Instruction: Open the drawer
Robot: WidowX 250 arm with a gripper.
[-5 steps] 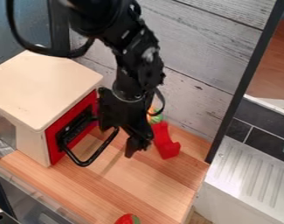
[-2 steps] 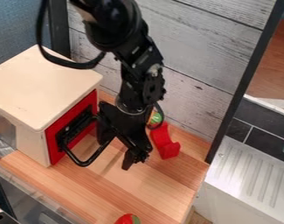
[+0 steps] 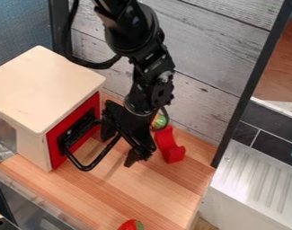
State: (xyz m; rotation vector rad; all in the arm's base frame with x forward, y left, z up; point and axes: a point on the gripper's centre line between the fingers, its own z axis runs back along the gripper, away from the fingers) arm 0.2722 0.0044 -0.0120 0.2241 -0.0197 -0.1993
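Note:
The black gripper (image 3: 122, 146) hangs at the centre over the wooden counter, tilted, just right of the drawer. It is open, with one finger close to the drawer front inside the handle's reach and the other out to the right of the handle. The far end of the black loop handle (image 3: 86, 168) lies between or beside the fingers; contact cannot be told. The handle sticks out from the red drawer front (image 3: 54, 150), which sits flush in the pale wooden box (image 3: 43, 87) at the left. Part of the front is hidden behind the handle mount and gripper.
A red curved toy (image 3: 170, 146) lies right of the gripper, with a green and orange round toy (image 3: 160, 121) behind it. A red strawberry-like toy (image 3: 131, 225) is at the bottom edge. The plank wall (image 3: 202, 49) stands behind; a white sink unit (image 3: 256, 179) is right.
The upper arm has shifted right, and the gripper has tilted more, its outer finger moving slightly down and left. The drawer, handle and toys have not moved.

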